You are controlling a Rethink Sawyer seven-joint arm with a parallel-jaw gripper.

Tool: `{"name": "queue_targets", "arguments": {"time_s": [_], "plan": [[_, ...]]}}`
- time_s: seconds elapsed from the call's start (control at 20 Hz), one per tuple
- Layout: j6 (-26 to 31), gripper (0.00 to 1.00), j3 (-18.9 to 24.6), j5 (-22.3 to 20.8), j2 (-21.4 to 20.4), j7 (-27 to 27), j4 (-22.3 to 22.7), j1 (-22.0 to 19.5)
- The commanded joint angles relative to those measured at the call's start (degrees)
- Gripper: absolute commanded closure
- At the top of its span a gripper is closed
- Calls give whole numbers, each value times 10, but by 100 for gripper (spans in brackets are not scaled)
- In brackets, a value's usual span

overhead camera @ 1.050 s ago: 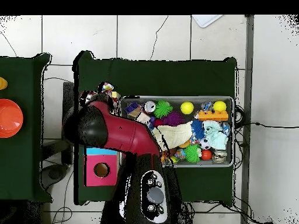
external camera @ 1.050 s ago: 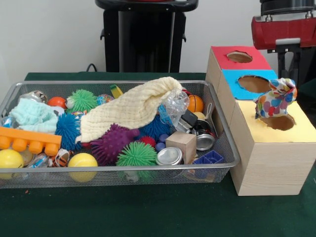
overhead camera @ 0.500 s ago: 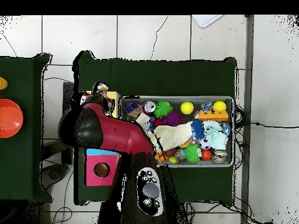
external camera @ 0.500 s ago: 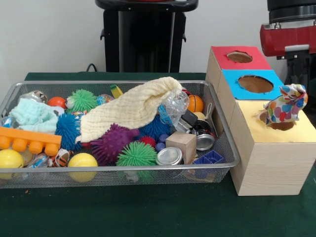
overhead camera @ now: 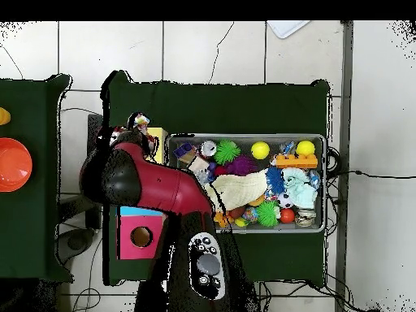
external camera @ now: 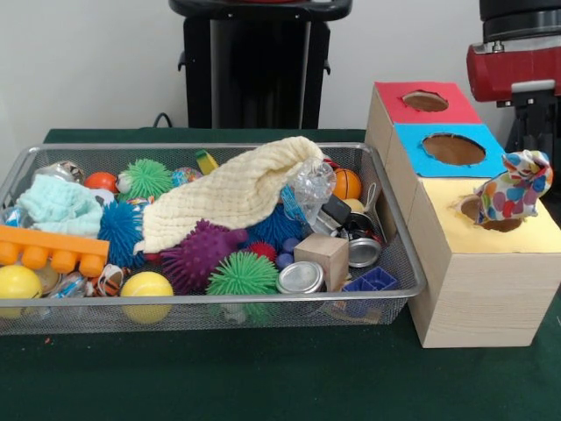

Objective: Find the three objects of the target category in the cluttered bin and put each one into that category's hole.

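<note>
A spotted multicoloured cloth [external camera: 511,189] stands up over the right edge of the yellow hole [external camera: 493,224] in the wooden sorting box [external camera: 465,281]. Its lower corner touches the hole's rim. My gripper [external camera: 531,165] reaches down from the red arm at the top right and is shut on the cloth's top, mostly hidden behind it. In the overhead view the cloth [overhead camera: 143,122] shows just past the red arm [overhead camera: 154,183]. A cream cloth [external camera: 237,189] and a mint cloth [external camera: 57,206] lie in the wire bin [external camera: 263,299].
The box also has a blue hole [external camera: 454,149] and a red hole [external camera: 425,101]. The bin holds spiky balls, yellow balls, an orange brick, a wooden cube, tin lids and more. An orange disc [overhead camera: 12,162] sits on a side table.
The arm has shifted right and carried the spotted cloth from above the yellow hole's middle to its right edge, slightly lower.
</note>
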Motion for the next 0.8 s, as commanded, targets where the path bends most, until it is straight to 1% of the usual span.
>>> {"name": "queue_targets", "arguments": {"time_s": [0.05, 0.2, 0.55, 0.8], "plan": [[-16, 100, 33, 26, 37, 157, 56, -4], [-24, 100, 34, 25, 41, 159, 64, -3], [-31, 100, 29, 5, 57, 144, 74, 5], [-33, 100, 32, 5, 61, 144, 81, 5]]}}
